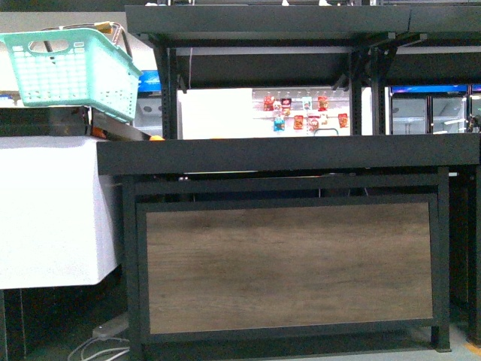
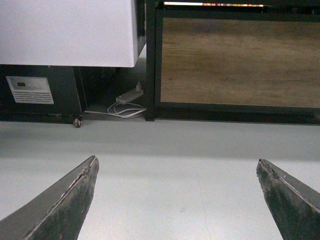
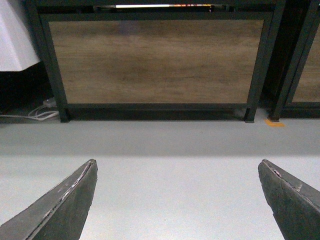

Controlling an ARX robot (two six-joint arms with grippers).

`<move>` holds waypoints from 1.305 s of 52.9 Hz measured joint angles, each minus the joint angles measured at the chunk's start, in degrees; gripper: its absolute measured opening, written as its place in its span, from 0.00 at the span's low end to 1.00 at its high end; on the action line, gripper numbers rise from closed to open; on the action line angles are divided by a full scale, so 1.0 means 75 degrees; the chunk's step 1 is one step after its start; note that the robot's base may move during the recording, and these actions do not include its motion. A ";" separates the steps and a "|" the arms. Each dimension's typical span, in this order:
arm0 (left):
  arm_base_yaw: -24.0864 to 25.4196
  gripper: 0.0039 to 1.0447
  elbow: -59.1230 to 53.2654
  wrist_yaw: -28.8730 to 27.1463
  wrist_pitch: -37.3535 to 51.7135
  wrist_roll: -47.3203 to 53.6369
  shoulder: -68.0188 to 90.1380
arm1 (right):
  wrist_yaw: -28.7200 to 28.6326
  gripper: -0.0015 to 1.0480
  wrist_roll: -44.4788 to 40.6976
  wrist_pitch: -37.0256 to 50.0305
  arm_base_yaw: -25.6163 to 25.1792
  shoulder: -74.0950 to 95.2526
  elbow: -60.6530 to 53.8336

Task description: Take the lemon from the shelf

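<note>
Grey floor [image 2: 200, 140] separates shelf [image 1: 289, 154] from gaping left claw [image 2: 176, 160] and right claw [image 3: 176, 161].

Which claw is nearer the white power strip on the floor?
Left, probably. The power strip lies almost straight ahead of the open left claw; the right claw faces the middle of the shelf, with the strip well off toward the robot's left.
</note>
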 joint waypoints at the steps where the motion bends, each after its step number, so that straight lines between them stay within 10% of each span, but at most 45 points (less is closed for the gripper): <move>1: 0.0000 0.93 0.0000 0.0000 0.0000 0.0000 0.0000 | 0.0000 0.93 0.0000 0.0000 0.0000 0.0000 0.0000; 69: 0.0000 0.93 0.0000 0.0000 0.0000 0.0000 0.0000 | 0.0000 0.93 0.0000 0.0000 0.0000 0.0000 0.0000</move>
